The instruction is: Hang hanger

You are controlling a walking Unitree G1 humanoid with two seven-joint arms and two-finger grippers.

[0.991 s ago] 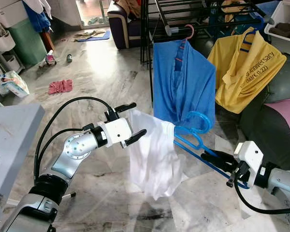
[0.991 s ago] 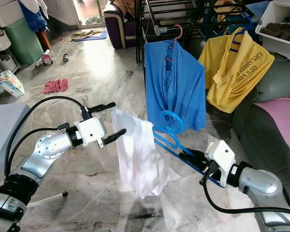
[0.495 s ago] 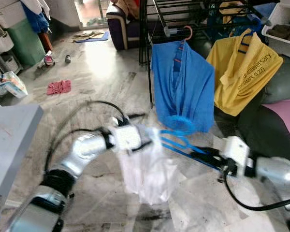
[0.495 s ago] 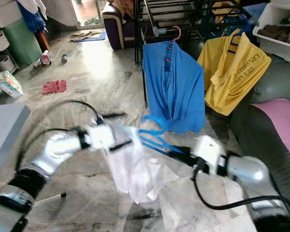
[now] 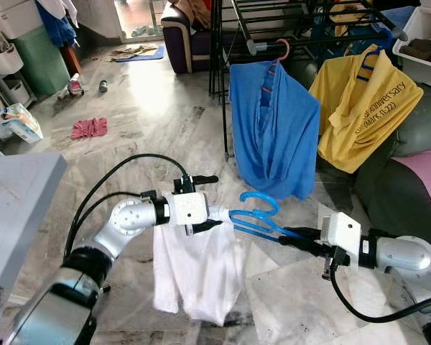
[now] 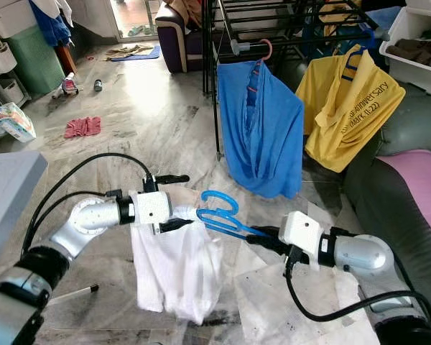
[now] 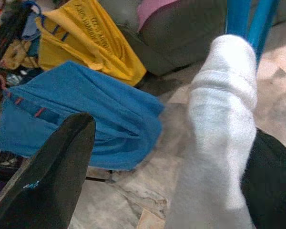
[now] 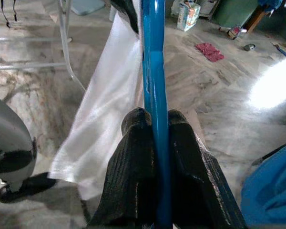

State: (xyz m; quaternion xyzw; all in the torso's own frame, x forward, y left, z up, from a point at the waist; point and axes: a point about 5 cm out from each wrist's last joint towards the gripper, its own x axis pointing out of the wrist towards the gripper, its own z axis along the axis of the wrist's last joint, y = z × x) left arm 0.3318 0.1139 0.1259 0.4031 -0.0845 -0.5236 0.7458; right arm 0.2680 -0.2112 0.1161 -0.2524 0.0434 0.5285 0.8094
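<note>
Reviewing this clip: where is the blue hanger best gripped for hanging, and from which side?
Probably on its straight lower bar, from the robot's right, where the right claw already clamps the blue hanger. That leaves the hook loop free, and the white garment covers the left end.

The blue hanger (image 5: 255, 215) is partly covered by the white garment (image 5: 194, 269). The left gripper (image 5: 207, 203) has 1 lower finger hidden behind white cloth. Drying rack (image 5: 273, 21) top is cropped.

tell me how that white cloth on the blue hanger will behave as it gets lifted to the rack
Likely floppy: the white cloth hangs limp in folds from the blue hanger. Probably light, since the right gripper holds the hanger by one thin bar. It may swing or slip, draped near the left gripper.
</note>
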